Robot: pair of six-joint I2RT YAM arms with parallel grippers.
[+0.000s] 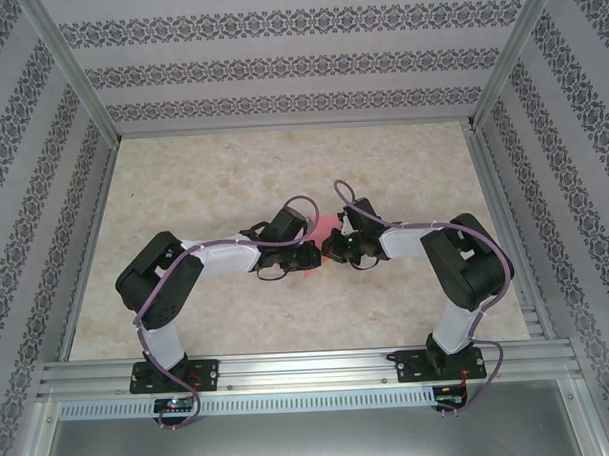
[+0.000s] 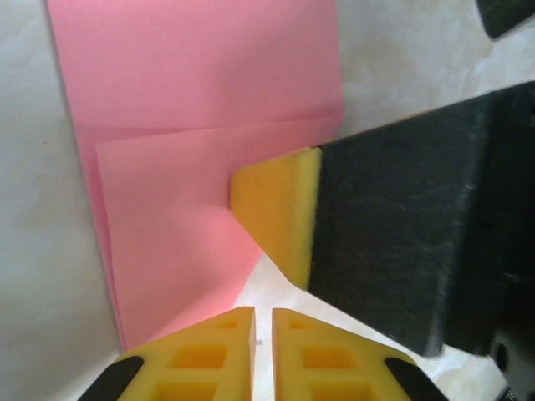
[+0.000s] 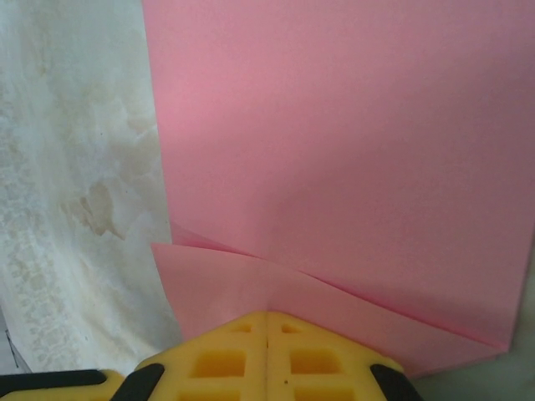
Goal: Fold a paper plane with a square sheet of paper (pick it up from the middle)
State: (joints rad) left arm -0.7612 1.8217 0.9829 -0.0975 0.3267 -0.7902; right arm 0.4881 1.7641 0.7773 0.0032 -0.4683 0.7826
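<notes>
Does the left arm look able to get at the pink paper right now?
Probably yes: the left end effector sits right at the edge of the square sheet of paper, though the right end effector's pad presses the sheet beside it.

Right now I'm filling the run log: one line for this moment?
stage: folding | paper: flat on table, one flap folded | right gripper: shut, pressing flap | left gripper: nearly shut, at paper's edge

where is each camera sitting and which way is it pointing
Top external: above and behind the bases, looking down at the table; both arms show, the left gripper and right gripper meeting at the pink paper.
Left wrist: on the left arm, looking along its yellow fingers at the paper; the right gripper's yellow pad presses on it.
Right wrist: on the right arm, looking along its shut fingers at the paper.
Shared: all views show the paper.
</notes>
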